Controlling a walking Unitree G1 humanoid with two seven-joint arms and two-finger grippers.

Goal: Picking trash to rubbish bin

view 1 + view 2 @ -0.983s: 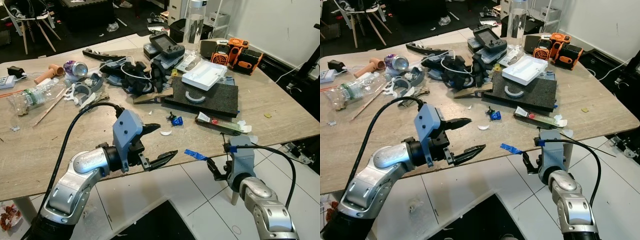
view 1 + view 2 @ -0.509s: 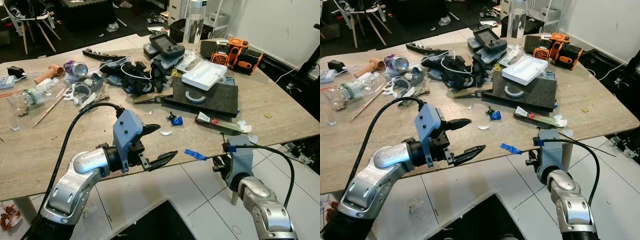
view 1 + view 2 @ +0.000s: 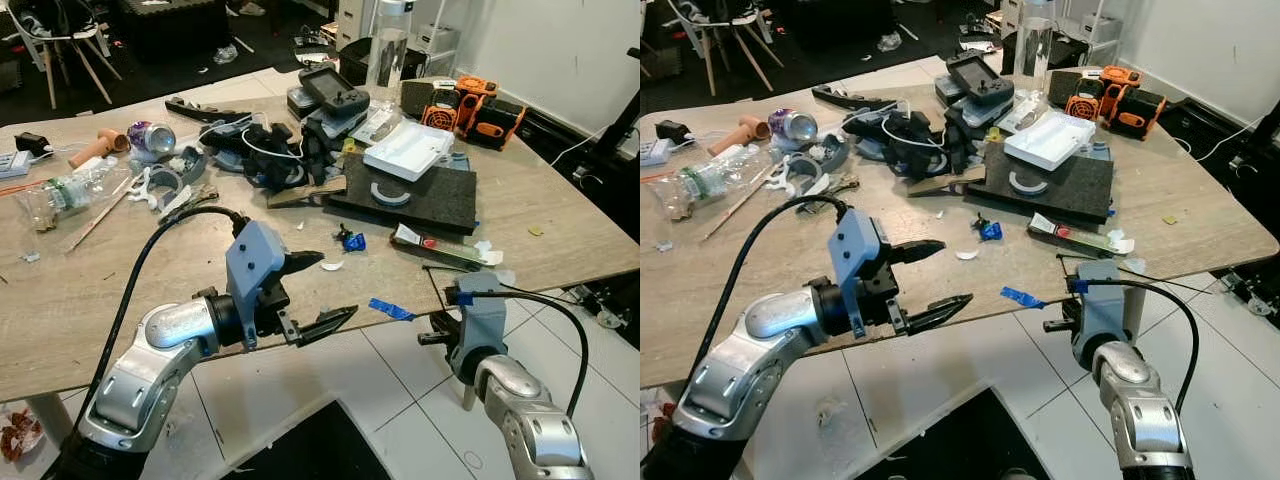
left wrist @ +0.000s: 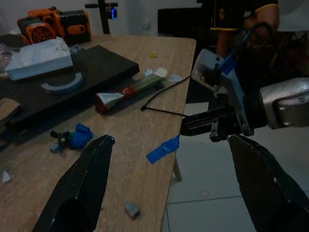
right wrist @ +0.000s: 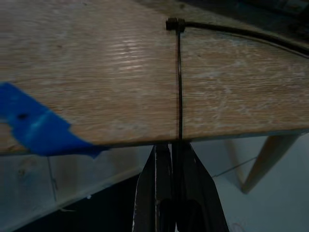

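Note:
A thin black cable tie (image 5: pixel 179 82) lies over the wooden table's front edge (image 3: pixel 60 340), beside a strip of blue tape (image 3: pixel 390 309). My right gripper (image 5: pixel 173 147) sits just below that edge, shut on the tie's overhanging end; it also appears in the head view (image 3: pixel 432 338). My left gripper (image 3: pixel 335 285) hovers open over the front edge, left of the tape, with nothing between its fingers (image 4: pixel 89 186). More litter lies further in: a flattened tube (image 3: pixel 440 247), a white scrap (image 3: pixel 331 265), a small blue part (image 3: pixel 350 240), a crushed plastic bottle (image 3: pixel 60 195) and a can (image 3: pixel 150 135).
Tools, cables, a controller (image 3: pixel 335 92) and a black foam pad (image 3: pixel 420 195) with a white tray crowd the far half of the table. An orange device (image 3: pixel 478 105) stands at the back right. White floor tiles and a dark shape (image 3: pixel 300 445) lie below the front edge.
My right gripper has stayed at the table edge and its fingers have closed on the cable tie. The left arm has barely moved.

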